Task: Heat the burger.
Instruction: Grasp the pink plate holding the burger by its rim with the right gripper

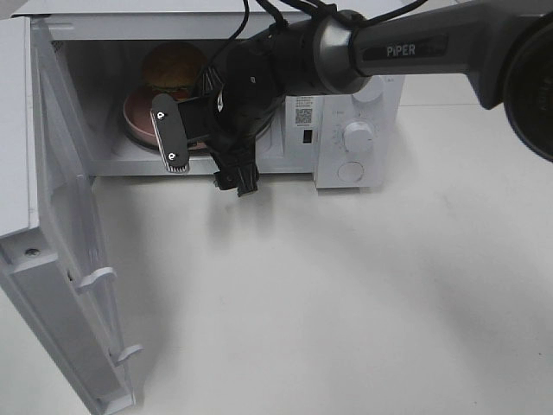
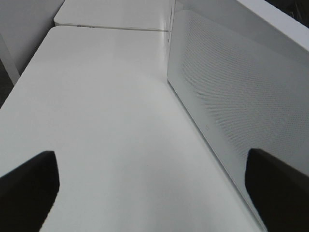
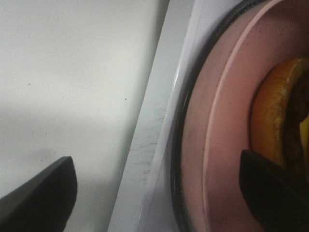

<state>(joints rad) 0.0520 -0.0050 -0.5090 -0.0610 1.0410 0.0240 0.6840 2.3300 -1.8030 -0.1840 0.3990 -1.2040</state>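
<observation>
So the burger sits on the pink plate inside the microwave, door swung open. My right gripper hangs at the microwave's mouth, jaws wide, gripping nothing. My left gripper, beside the microwave's perforated wall, is spread wide too.

The right arm is showing a dark grey tube with "PIPER" in white letters. Black cables are running along its black wrist. The right tool is carrying a black finger with two screws. The left tool is showing black fingers.
</observation>
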